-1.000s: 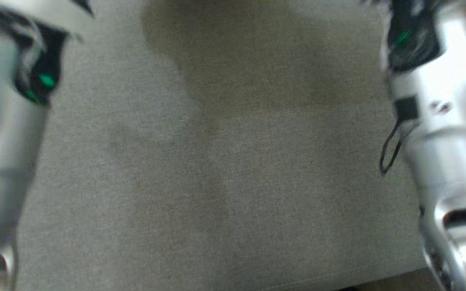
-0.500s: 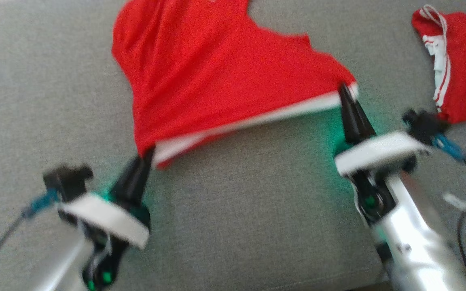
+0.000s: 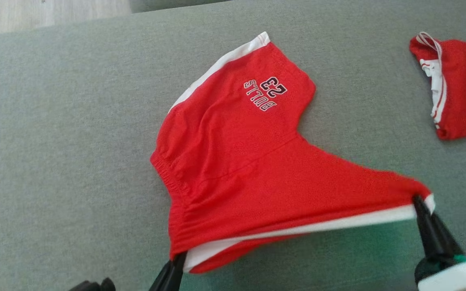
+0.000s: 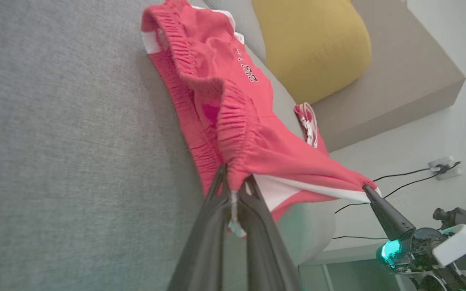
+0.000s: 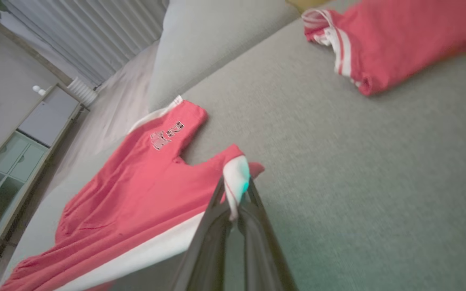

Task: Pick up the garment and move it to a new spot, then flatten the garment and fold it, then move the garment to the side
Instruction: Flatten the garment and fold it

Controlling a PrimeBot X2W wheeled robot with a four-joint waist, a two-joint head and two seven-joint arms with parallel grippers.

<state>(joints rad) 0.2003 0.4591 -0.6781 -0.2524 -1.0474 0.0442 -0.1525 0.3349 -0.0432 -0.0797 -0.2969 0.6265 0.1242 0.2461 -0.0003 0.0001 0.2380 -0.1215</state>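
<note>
The garment (image 3: 249,161) is a pair of red shorts with white side stripes and a "BULLS 23" print, stretched over the grey sofa seat (image 3: 55,141). My left gripper (image 3: 178,258) is shut on its elastic waistband corner at the bottom of the head view. My right gripper (image 3: 417,200) is shut on the white-edged corner at the lower right. The near edge hangs taut between the two grips, lifted off the seat, while the printed leg lies flat farther away. In the left wrist view the fingers (image 4: 217,210) pinch the gathered waistband. The right wrist view shows the white stripe (image 5: 237,178) between the fingertips.
A second red garment (image 3: 459,85) with white trim lies bunched at the far right of the seat. A yellow cushion (image 4: 314,44) and a grey cushion (image 5: 208,36) stand at the sofa's ends. Wooden floor (image 3: 34,16) shows beyond the far edge. A cabinet (image 5: 10,153) stands by the wall.
The head camera has swung, so the whole picture shifted and sharpened. Both grippers still hold the same corners of the shorts as half a second ago.
</note>
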